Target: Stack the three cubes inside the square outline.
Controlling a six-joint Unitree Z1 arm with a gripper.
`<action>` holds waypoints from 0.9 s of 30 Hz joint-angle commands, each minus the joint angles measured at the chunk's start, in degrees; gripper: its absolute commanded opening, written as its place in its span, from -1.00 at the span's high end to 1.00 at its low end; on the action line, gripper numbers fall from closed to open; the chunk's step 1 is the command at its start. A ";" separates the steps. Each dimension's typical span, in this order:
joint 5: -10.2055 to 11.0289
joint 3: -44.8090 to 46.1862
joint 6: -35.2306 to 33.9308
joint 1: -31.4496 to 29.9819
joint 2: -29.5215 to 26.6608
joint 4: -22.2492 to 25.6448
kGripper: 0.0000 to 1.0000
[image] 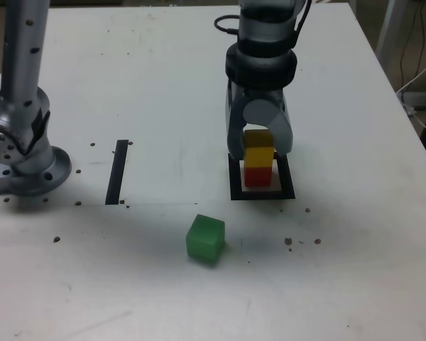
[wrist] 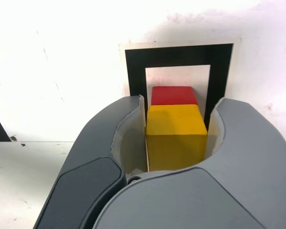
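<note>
the z1 arm reaches steeply down from the exterior view's top, wrist nearly vertical. its gripper points at the worktop, its 2 grey jaws closed against the yellow cube.

You see the yellow cube stacked on the red cube inside the outline; the green cube lies apart, tilted.

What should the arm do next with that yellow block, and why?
Probably open the gripper and lift away: the yellow cube already appears to sit on the red cube inside the square outline, while the green cube waits on the table.
</note>
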 commanded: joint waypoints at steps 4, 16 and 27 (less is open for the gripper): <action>-0.10 0.52 -0.42 0.03 0.03 0.37 -0.99; -0.11 0.18 -0.43 -0.26 -3.29 3.74 -0.99; -0.48 3.86 -1.18 -7.87 -11.38 8.14 -0.99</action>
